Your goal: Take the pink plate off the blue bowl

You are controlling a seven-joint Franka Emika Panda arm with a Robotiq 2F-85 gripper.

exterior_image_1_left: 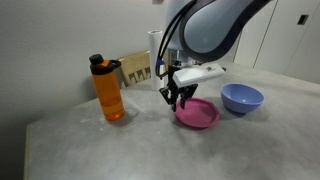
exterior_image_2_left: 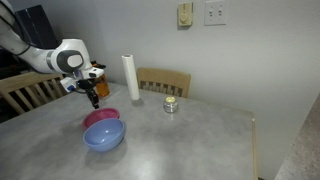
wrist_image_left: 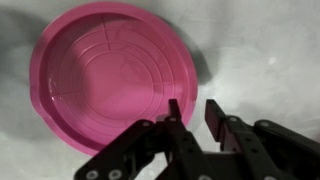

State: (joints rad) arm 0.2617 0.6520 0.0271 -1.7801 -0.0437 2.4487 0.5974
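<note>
The pink plate [wrist_image_left: 112, 75] lies flat on the grey table. It shows in both exterior views [exterior_image_1_left: 197, 113] [exterior_image_2_left: 99, 118]. The blue bowl [exterior_image_1_left: 242, 98] stands on the table right beside the plate, not under it, and also shows in an exterior view [exterior_image_2_left: 104, 135]. My gripper [wrist_image_left: 195, 112] hovers just above the plate's rim, also seen in both exterior views [exterior_image_1_left: 179, 98] [exterior_image_2_left: 93, 101]. Its fingers are a little apart with bare table between them, and they hold nothing. One finger overlaps the plate's edge in the wrist view.
An orange bottle [exterior_image_1_left: 108, 90] stands on the table. A white roll [exterior_image_2_left: 130, 77] and a small jar [exterior_image_2_left: 171, 104] stand near a wooden chair [exterior_image_2_left: 165, 80] at the table's far side. The table's edge [exterior_image_2_left: 250, 140] is near.
</note>
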